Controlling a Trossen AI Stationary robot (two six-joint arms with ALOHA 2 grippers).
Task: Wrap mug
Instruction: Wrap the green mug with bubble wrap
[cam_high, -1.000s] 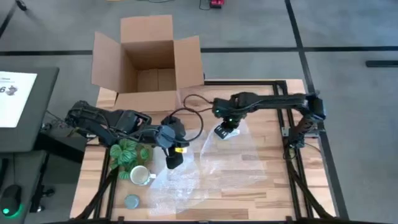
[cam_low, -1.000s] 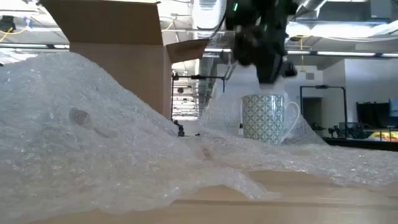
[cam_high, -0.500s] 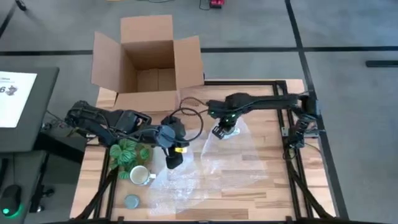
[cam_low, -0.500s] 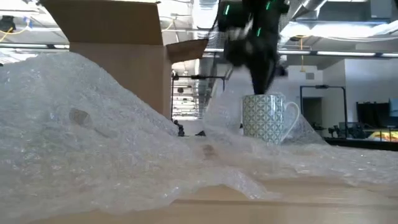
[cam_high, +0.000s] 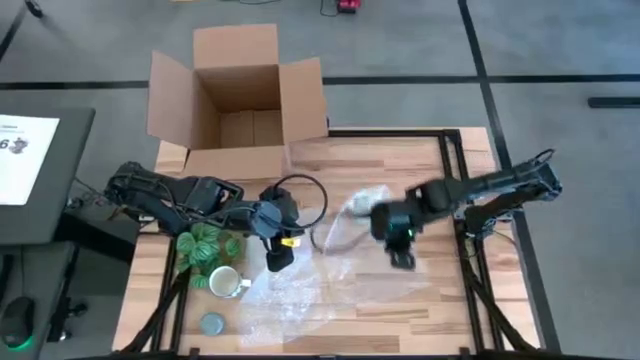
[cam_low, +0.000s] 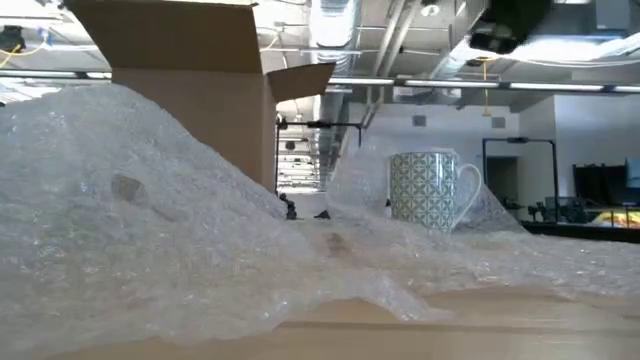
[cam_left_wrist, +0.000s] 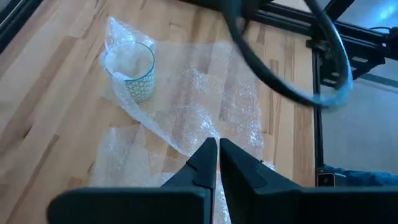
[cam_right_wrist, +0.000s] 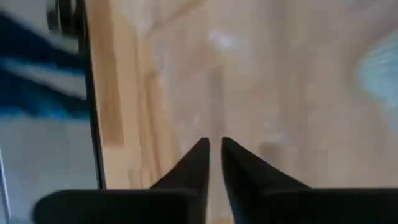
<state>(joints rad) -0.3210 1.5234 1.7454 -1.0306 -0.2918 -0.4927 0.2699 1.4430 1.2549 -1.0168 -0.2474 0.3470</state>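
The mug (cam_high: 226, 282) stands near the middle of the table's (cam_high: 440, 300) far part, on the bubble wrap (cam_high: 330, 285). The left tool (cam_high: 278, 258) hangs over the wrap close by, narrow and empty. The right tool (cam_high: 402, 258), equally narrow, hangs over the wrap's right part.

Mug (cam_high: 228, 281) on bubble wrap (cam_high: 330, 280); box (cam_high: 240, 100) behind.

Glossy patterned mug (cam_low: 428, 190), crinkly bubble wrap (cam_low: 150, 230)
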